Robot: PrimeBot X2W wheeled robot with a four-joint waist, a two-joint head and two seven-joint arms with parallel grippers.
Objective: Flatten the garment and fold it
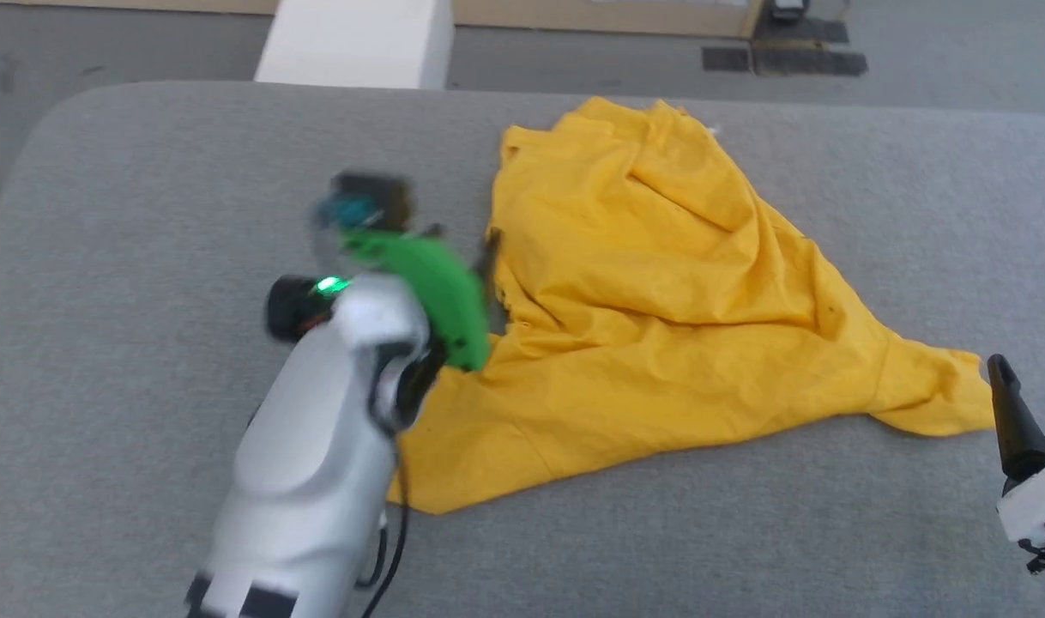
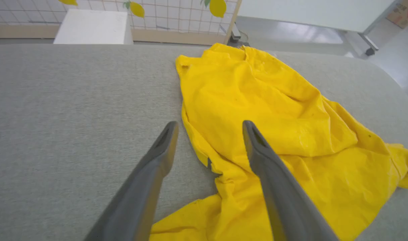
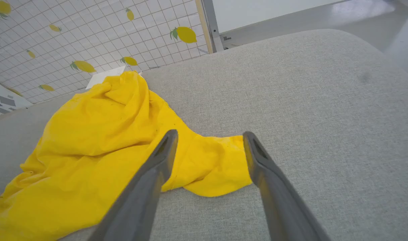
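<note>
two pincers stand with jaws spread and empty: the left pincer (image 2: 209, 124) straddles the garment (image 1: 660, 283) at its left edge, and the right pincer (image 3: 209, 133) is at the cloth's drawn-out right tip. the garment lies straight on the grey bench (image 1: 145, 215), in no container, bunched into a rough triangle with ridges and overlapping layers. by my reading, flattening is only partly done and no fold has been made yet.

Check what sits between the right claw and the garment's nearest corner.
Nothing. The head view shows the open right claw right at the corner of the garment.
</note>
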